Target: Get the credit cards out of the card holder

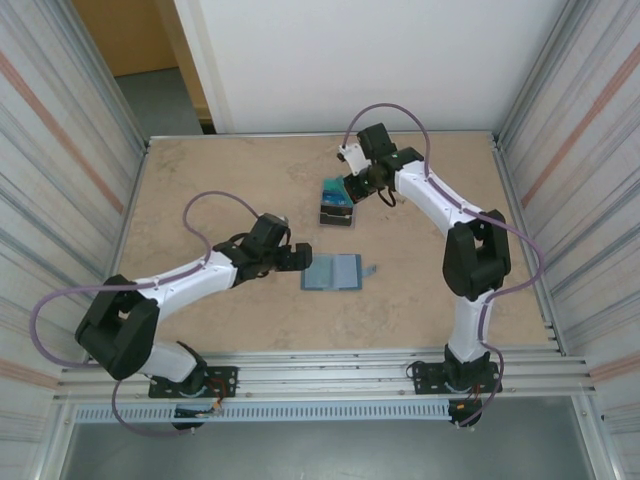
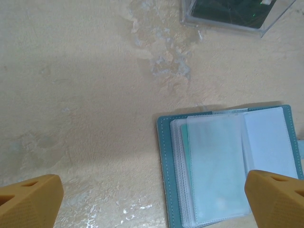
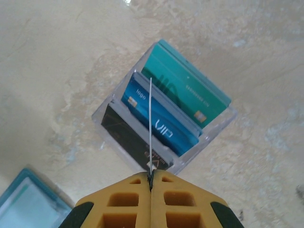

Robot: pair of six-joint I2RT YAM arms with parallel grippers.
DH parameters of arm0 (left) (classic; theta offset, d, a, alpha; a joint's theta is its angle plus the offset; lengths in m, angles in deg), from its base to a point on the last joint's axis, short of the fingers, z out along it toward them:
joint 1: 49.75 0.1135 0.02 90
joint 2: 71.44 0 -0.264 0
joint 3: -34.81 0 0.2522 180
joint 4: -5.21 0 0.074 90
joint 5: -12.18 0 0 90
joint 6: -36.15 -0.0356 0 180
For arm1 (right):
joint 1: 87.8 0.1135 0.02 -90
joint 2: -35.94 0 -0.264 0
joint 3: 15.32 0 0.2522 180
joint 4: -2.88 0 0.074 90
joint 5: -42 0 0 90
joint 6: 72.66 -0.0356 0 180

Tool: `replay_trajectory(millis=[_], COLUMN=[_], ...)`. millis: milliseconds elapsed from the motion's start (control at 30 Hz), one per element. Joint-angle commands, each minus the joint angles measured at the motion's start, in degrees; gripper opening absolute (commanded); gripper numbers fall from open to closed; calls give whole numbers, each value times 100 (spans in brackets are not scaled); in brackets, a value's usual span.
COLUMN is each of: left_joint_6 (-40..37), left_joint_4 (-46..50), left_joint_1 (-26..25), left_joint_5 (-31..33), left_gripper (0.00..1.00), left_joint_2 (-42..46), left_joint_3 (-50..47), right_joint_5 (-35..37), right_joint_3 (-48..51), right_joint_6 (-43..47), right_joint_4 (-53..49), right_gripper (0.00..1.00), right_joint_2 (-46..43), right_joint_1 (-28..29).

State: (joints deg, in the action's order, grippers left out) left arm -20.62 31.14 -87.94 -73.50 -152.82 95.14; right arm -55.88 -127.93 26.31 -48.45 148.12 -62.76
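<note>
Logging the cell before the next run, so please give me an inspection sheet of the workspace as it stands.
Surface: beige mottled table.
Job's things: card holder lying open; three credit cards standing in a clear tray.
Clutter: nothing seen.
Grippers: left gripper open by the card holder, holding nothing; right gripper shut on a thin card, edge-on, over the tray.
Cables: purple cables looped along both arms.
Surroundings: ribbed metal side panels, white back wall.

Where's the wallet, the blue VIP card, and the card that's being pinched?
card holder (image 2: 218, 166), left wrist view, on its clear sleeves.
blue VIP card (image 3: 164, 121), right wrist view, its printed face.
held card (image 3: 150, 114), right wrist view, its thin white edge.
</note>
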Motion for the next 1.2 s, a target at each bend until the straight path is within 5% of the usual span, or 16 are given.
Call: replay_trajectory(millis=[0, 633, 1167], left_joint_6=[-31, 14, 80], left_joint_4=[131, 288, 316], left_joint_1=[75, 137, 176], left_joint_5=[39, 52, 36], left_gripper=[99, 99, 99], left_joint_2=[175, 105, 123], left_joint_3=[-43, -24, -42], right_joint_5=[321, 456, 186], right_joint_3=[-289, -1854, -1923], right_joint_6=[649, 1458, 1864], right_joint_4=[-188, -527, -764], right_gripper=[0, 0, 0], right_joint_2=[235, 1414, 1708], right_joint_1=[-16, -69, -113])
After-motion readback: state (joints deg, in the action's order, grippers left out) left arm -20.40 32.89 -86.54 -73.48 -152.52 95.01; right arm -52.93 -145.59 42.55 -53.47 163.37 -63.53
